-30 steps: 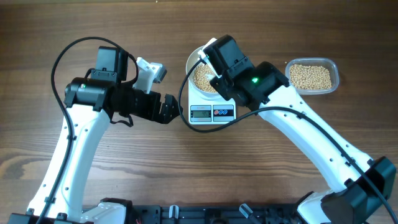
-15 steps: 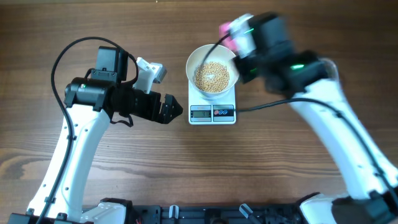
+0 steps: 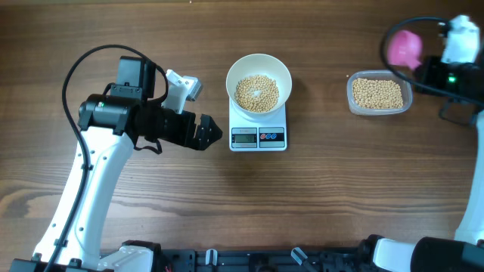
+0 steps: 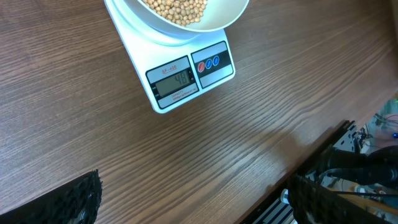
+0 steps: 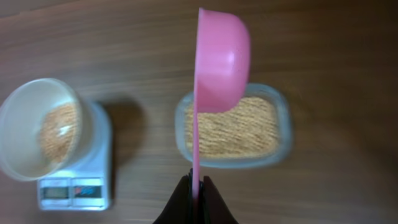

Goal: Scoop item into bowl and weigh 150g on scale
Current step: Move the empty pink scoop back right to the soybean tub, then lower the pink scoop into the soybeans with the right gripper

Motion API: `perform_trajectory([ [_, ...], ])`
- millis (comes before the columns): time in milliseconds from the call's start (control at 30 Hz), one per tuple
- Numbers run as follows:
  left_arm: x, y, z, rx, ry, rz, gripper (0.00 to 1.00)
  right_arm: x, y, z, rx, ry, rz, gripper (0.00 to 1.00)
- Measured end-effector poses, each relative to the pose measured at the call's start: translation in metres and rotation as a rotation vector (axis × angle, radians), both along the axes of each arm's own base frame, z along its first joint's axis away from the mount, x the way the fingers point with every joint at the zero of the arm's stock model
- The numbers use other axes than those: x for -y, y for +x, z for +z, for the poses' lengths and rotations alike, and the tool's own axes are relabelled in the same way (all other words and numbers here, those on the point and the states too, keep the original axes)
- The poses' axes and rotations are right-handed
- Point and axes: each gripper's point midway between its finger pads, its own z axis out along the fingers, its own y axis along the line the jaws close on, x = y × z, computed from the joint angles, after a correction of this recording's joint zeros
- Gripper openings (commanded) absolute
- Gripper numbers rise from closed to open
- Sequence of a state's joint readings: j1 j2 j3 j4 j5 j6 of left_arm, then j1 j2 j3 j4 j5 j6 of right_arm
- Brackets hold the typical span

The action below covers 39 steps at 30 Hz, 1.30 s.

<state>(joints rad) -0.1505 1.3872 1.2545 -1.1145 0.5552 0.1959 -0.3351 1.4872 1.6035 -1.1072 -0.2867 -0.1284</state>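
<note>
A white bowl partly filled with tan beans stands on the white scale, whose display is lit. My left gripper hovers just left of the scale, open with nothing between its fingers. My right gripper is at the far right, shut on the thin handle of a pink scoop. In the right wrist view the scoop is turned on edge above the clear tub. No beans show in the scoop.
The clear plastic tub of beans sits to the right of the scale. The table's front edge and dark equipment lie beyond the left gripper. A black cable loops above the left arm.
My right arm has swung from over the bowl to the far right, carrying the pink scoop, and is now by the tub. The left arm has not moved.
</note>
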Motion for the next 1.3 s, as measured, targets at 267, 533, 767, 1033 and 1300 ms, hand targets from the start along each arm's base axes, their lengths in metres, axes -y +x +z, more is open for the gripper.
perform_trajectory([
  [267,0.000,0.000,0.000,0.000,0.000,0.000,1.00,0.019,-0.002,0.000,0.006,-0.103,0.039,0.04],
  [533,0.000,0.000,0.000,0.000,0.000,0.000,1.00,0.019,-0.005,-0.039,-0.087,-0.103,0.092,0.04],
  [767,0.000,0.000,0.000,0.000,0.000,0.000,1.00,0.011,-0.001,-0.072,-0.189,-0.118,0.137,0.04],
  [1033,0.000,0.000,0.000,0.000,0.000,0.000,1.00,0.008,-0.002,-0.085,-0.255,-0.244,0.171,0.04],
  [1300,0.000,0.000,0.000,0.000,0.000,0.000,1.00,0.014,-0.002,-0.113,-0.293,-0.302,0.153,0.04],
])
